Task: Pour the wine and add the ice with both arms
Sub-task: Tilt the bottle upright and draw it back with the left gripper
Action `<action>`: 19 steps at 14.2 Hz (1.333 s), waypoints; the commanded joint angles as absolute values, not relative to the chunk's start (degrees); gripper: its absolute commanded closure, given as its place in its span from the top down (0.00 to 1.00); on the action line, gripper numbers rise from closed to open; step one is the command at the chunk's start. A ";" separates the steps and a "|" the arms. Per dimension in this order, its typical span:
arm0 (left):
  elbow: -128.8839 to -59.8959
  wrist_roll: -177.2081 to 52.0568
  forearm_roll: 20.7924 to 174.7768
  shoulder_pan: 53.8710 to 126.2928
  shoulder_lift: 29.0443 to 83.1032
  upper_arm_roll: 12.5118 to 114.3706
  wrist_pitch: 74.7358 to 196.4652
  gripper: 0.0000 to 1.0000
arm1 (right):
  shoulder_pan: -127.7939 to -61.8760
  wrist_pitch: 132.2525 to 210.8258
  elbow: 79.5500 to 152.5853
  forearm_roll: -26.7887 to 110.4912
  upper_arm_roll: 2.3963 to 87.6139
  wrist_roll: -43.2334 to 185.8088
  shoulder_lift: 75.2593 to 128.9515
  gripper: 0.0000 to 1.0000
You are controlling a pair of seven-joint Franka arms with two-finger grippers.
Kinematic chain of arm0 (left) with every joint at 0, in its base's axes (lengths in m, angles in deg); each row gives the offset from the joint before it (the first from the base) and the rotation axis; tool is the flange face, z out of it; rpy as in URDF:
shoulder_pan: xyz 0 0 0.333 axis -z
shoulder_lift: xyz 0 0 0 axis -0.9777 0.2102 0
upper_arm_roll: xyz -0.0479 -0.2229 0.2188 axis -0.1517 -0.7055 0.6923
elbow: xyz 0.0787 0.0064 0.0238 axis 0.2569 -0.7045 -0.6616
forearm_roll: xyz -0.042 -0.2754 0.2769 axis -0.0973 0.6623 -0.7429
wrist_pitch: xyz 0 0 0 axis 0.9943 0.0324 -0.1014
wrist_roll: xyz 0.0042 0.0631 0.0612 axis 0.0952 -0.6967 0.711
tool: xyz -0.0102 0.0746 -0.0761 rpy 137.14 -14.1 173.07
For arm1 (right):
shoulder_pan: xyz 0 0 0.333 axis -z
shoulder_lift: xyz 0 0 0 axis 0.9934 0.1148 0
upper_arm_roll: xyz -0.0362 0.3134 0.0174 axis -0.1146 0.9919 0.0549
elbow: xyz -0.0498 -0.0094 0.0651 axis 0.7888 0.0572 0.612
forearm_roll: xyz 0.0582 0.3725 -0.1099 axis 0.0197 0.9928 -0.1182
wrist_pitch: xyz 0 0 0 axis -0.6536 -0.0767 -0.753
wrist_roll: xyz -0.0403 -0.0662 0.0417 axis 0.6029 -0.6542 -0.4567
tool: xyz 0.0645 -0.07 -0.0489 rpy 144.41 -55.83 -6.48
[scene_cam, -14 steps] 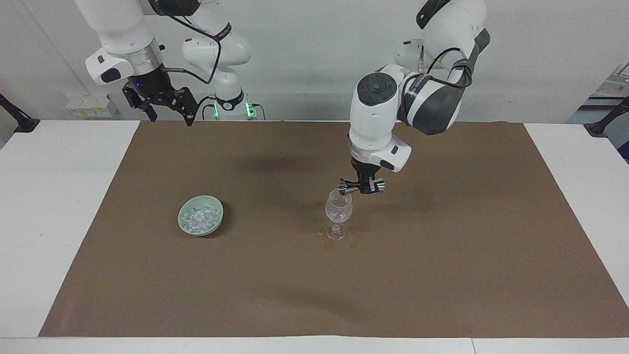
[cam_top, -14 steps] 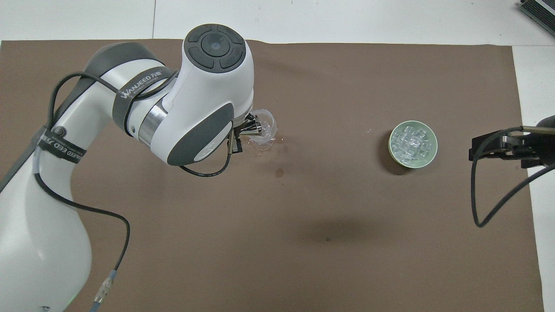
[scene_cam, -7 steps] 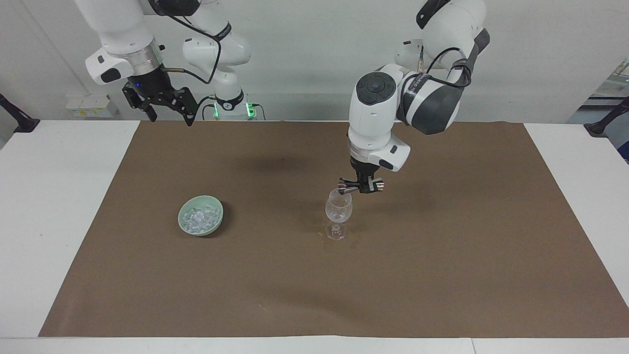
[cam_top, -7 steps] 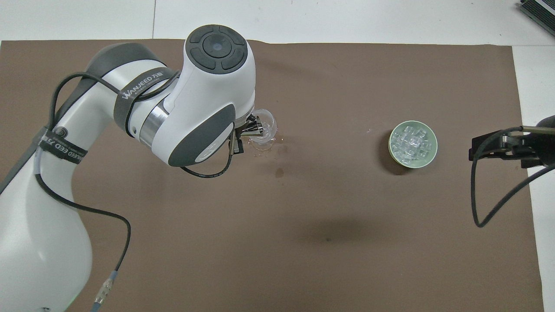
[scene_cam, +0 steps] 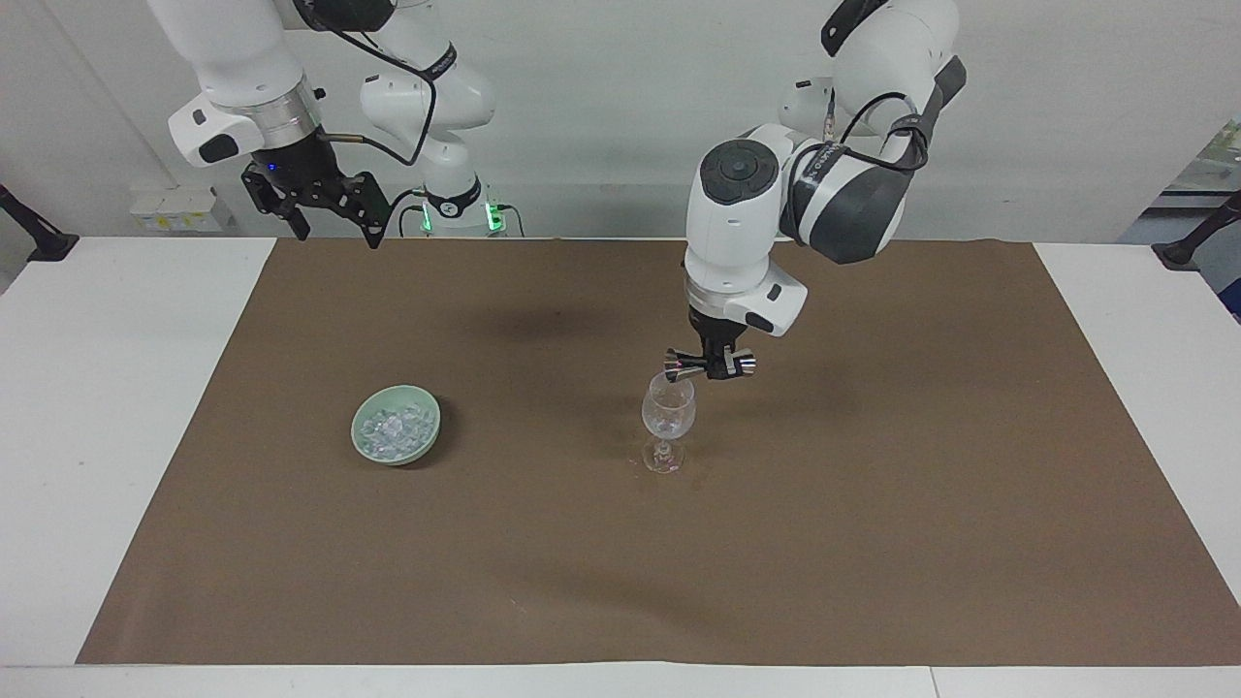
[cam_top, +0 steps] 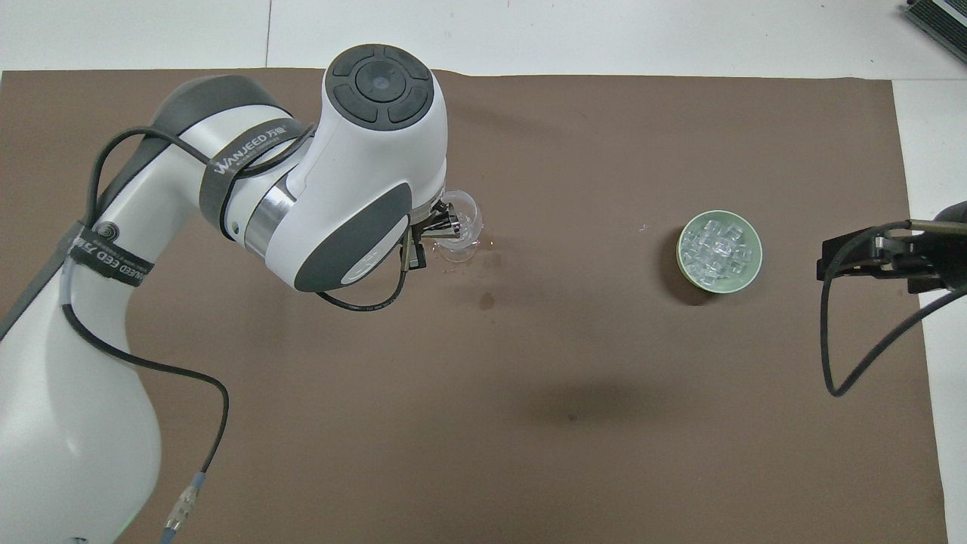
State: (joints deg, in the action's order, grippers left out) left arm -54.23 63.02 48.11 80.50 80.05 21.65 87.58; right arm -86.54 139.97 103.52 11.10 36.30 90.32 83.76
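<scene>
Ice (scene_cam: 395, 426) lies heaped as small clear chunks in a pale green bowl (scene_cam: 428, 438) on the brown mat (scene_cam: 873, 533), toward the right arm's end of the table (scene_cam: 87, 407). In the overhead view the ice (cam_top: 718, 248) fills most of the bowl (cam_top: 746, 276). A clear stemmed wine glass (scene_cam: 668, 419) stands upright on the mat near the middle, well apart from the bowl; a few glassy bits show inside it. A small dark spot (cam_top: 487, 301) marks the mat nearer to the robots than the glass (cam_top: 462, 227).

The left gripper (scene_cam: 710, 365) hangs just above the glass's rim, pointing down, its fingertips nearly together with the shiny outer links splayed to the sides; whether anything is pinched between the tips cannot be told. The right gripper (scene_cam: 334, 228) waits raised over the mat's side edge, its jaws spread apart and holding nothing; in the overhead view the right gripper (cam_top: 846, 258) shows beside the bowl.
</scene>
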 commanded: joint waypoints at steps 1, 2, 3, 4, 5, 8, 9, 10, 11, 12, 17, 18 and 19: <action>-51.99 62.61 46.98 80.59 80.82 19.98 86.95 0.00 | -85.70 140.51 104.42 12.67 36.40 88.78 82.90 1.00; -52.08 61.13 47.24 80.50 80.82 19.63 87.04 0.00 | -85.70 140.51 104.42 12.67 36.40 88.78 82.90 1.00; -52.08 59.55 47.94 79.81 80.91 19.62 87.13 0.00 | -85.70 140.51 104.42 12.67 36.40 88.78 82.90 1.00; -52.08 58.31 49.60 79.54 80.73 19.71 87.13 0.00 | -85.70 140.51 104.42 12.67 36.40 88.78 82.90 1.00; -51.99 55.95 51.36 79.36 80.47 20.06 87.13 0.00 | -85.70 140.51 104.42 12.67 36.40 88.78 82.90 1.00; -51.99 48.92 56.99 77.34 80.20 20.68 86.78 0.00 | -85.70 140.51 104.42 12.67 36.40 88.78 82.90 1.00; -51.99 46.37 58.57 76.90 80.12 21.03 86.60 0.00 | -85.70 140.51 104.42 12.67 36.40 88.78 82.90 1.00; -51.81 44.17 60.93 76.38 79.85 22.07 86.60 0.00 | -85.61 140.51 104.42 12.67 36.40 88.78 82.90 1.00; -51.81 41.54 63.57 76.28 79.68 23.91 86.60 0.00 | -85.69 140.51 104.42 12.67 36.40 88.78 82.90 1.00; -51.73 38.55 66.64 76.28 78.89 26.10 86.60 0.00 | -85.70 140.51 104.42 12.67 36.40 88.78 82.90 1.00; -51.90 25.72 80.00 76.72 75.55 37.26 85.29 0.00 | -85.70 140.51 104.42 12.67 36.40 88.69 82.90 1.00; -51.90 22.47 82.81 76.81 75.63 39.99 84.76 0.00 | -85.70 140.51 104.42 12.67 36.40 88.78 82.90 1.00; -51.99 19.31 85.19 76.81 75.46 42.01 84.15 0.00 | -85.70 140.51 104.42 12.67 36.40 88.69 82.90 1.00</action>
State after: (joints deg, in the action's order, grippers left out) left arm -51.97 25.02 80.52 76.11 76.55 37.38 86.23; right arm -86.54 139.97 103.52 11.10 36.30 90.32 83.76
